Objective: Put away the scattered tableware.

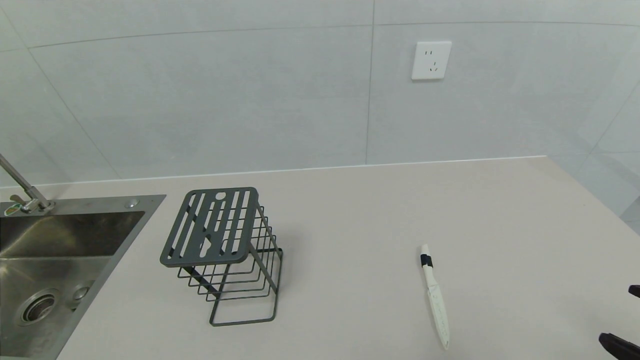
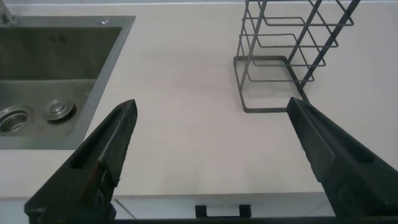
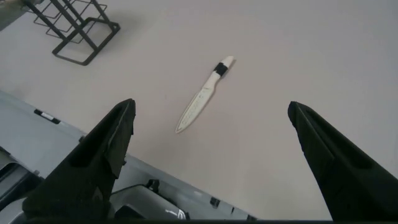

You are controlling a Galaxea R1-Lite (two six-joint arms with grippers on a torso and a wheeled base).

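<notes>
Knife (image 1: 434, 295) first: flat on the desk (image 1: 375, 215), right of centre and toward the near edge, touching nothing. Slim and pale cream all over, with a black band close to the far end, fine speckling along the blade, and a tip aimed at the near edge and a little to the right. Seen from the right wrist as well (image 3: 205, 96), bare desk on every side. Probably loose there as the scattered piece to be stowed. Low and thin, so likely to need a pinch across the narrow width.

Well apart to the left, a dark wire rack (image 1: 222, 250) standing upright, capped by a slotted plate. Slots presumably meant to take blades from above, which would make it the knife's home.

Just left of the rack, a steel sink (image 1: 75, 240) sunk into the desk, tap (image 1: 22, 187) at its far left corner.

Right pincer (image 1: 625, 317) at the near right edge, near the knife, fingers spread wide and holding nothing. Seemingly the one placed to grasp, given the knife between its fingers from its own wrist.

Left pincer (image 2: 211, 107) above the near desk between sink and rack, likewise wide and empty.

On the far wall, a white socket (image 1: 431, 60).
</notes>
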